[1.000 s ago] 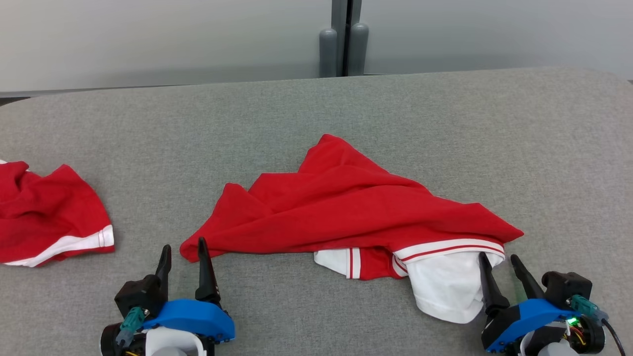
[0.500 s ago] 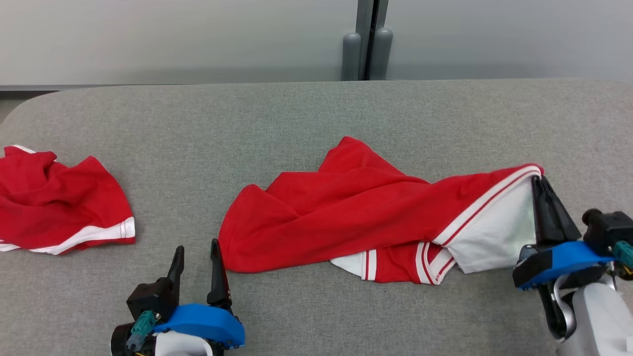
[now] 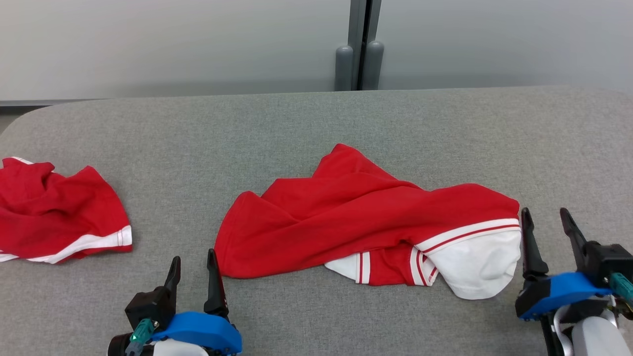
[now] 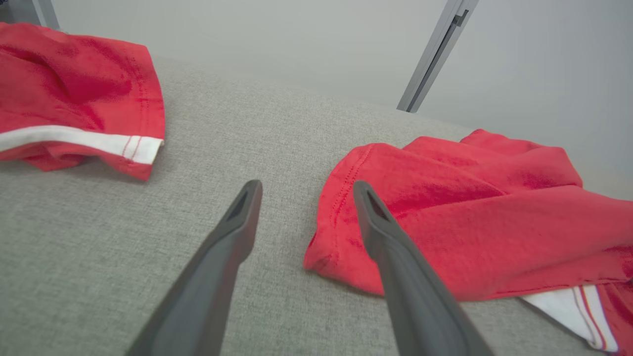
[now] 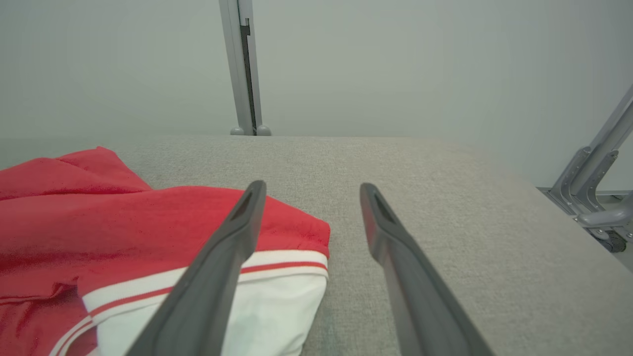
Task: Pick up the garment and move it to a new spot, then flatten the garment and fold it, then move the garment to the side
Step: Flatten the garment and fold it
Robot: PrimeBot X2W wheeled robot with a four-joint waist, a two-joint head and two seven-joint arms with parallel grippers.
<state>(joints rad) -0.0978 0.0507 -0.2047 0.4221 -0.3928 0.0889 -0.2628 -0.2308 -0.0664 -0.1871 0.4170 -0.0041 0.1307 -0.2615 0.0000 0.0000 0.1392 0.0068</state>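
- Grey, fuzzy cloth covers the big table (image 3: 316,123). It is flat and a little rough, so I think a shirt drags on it and does not slide fast.
- The red garment (image 3: 346,217) lies in the middle of the table, between the two grippers. It is soft and thin, with deep folds. It is bunched up, not flat. Its right end now reaches out a little less far to the right than it did a second ago.
- Another red cloth (image 3: 59,217) with a white band sits in a heap far to the left. It is well apart from the red garment.
- The white part (image 3: 474,267) of the red garment has red and white stripes above it. It is no longer pinched and lifted. It has dropped and lies loose on the table.
- The right gripper (image 3: 544,211) has let go. Its two dark fingers stand wide apart, just beside the white part, and hold nothing.
- The left gripper (image 3: 194,254) is spread wide too and holds nothing. One finger tip is close to the red left corner (image 4: 321,257).
- I think that pull is one small step of the flattening. More tugs are needed before any fold.
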